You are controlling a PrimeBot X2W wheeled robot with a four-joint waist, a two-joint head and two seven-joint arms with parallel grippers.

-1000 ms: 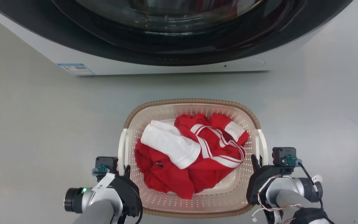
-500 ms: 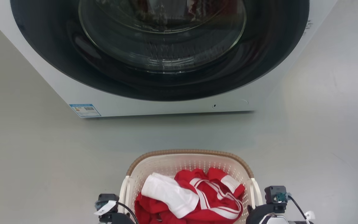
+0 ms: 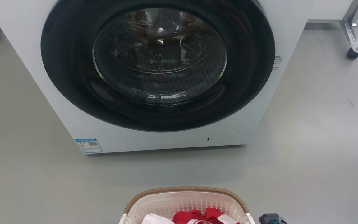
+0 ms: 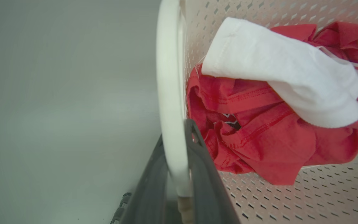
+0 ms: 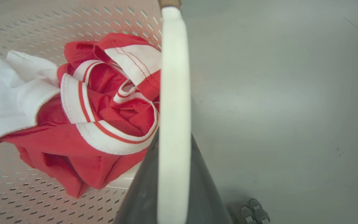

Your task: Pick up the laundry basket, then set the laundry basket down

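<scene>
Left wrist view: L jaws clamp laundry basket (image 4: 259, 199) handle (image 4: 170, 93); R jaws likewise.

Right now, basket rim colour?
Brown, woven-look rim on the laundry basket; clearest in head view.

- laundry basket (image 3: 185, 203): matt cream plastic, perforated; brown woven-look rim.
- handle (image 4: 170, 93) between left fingers (image 4: 205, 183): smooth white plastic, slight sheen.
- left fingers, right fingers (image 5: 204, 199): dark, smooth, semi-matt.
- red garment (image 4: 259, 149) beside left fingers: soft knit cloth, stitched seams; white cloth (image 4: 284, 71) slightly fuzzy.
- washing machine (image 3: 82, 127): smooth white body, glossy black door ring, glass window.
- floor (image 3: 306, 155): smooth grey, dull sheen.
</scene>
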